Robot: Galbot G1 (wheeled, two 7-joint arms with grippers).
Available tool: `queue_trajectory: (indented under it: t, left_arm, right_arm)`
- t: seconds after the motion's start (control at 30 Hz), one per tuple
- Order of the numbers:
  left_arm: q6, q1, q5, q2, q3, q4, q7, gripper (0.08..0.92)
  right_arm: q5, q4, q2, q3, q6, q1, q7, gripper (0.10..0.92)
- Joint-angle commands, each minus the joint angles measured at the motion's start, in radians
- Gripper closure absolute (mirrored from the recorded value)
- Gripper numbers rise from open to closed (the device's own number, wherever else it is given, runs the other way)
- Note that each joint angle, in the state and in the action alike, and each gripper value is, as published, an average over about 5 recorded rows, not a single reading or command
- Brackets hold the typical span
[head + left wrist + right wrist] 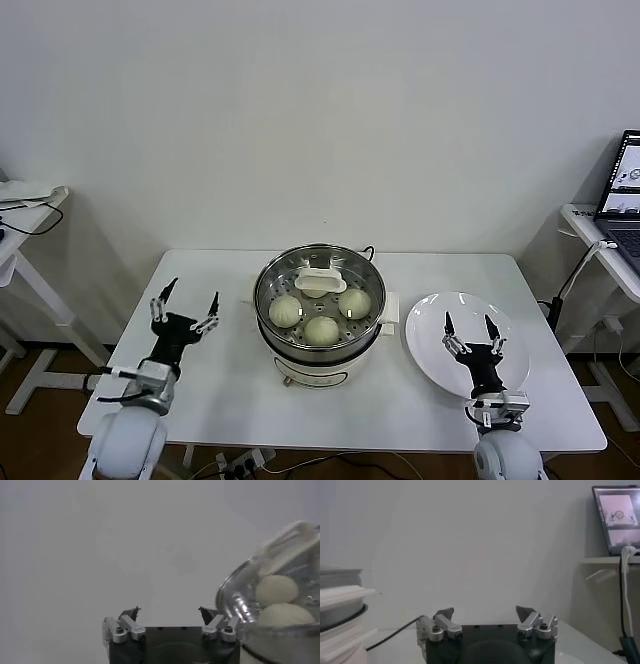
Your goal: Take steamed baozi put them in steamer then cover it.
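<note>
Three cream-white domed baozi show (a fourth may hide under the handle) inside the shiny round steel steamer mid-table, beneath its clear glass cover. The left gripper hovers spread over bare white tabletop; the right gripper, spread too, hangs above one flat white plate near the table's right edge

Head view: high, looking forward and down over the whole table. Wrist views: low, facing the far wall; steamer shared.

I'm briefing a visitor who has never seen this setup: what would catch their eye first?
The shiny steamer at the table's centre, its glass cover on and cream-white baozi showing through it. To its right lies a bare white plate. The left gripper and right gripper hang open and empty either side, the right one above the plate.
</note>
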Motion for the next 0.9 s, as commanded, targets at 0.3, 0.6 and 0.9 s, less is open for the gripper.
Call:
queue_trajectory:
  t: [0.3,0.6,0.9]
  left_arm:
    - [-0.213,0.070,-0.180,-0.059,-0.096,0.129,0.021,0.177]
    - [-0.214,0.078,-0.155,-0.042,-0.076,0.112,0.029,0.177]
    - [-0.235,0.094,-0.121,-0.041,-0.055,0.100,0.056,0.177]
  right_arm:
    - [-0.003,0.057,0.027,0.021,-0.035,-0.055,0.024,0.203]
    - [-0.002,0.065,0.032,0.022,-0.034,-0.055,0.033,0.203]
    - [-0.007,0.065,0.041,0.026,-0.027,-0.063,0.031,0.203]
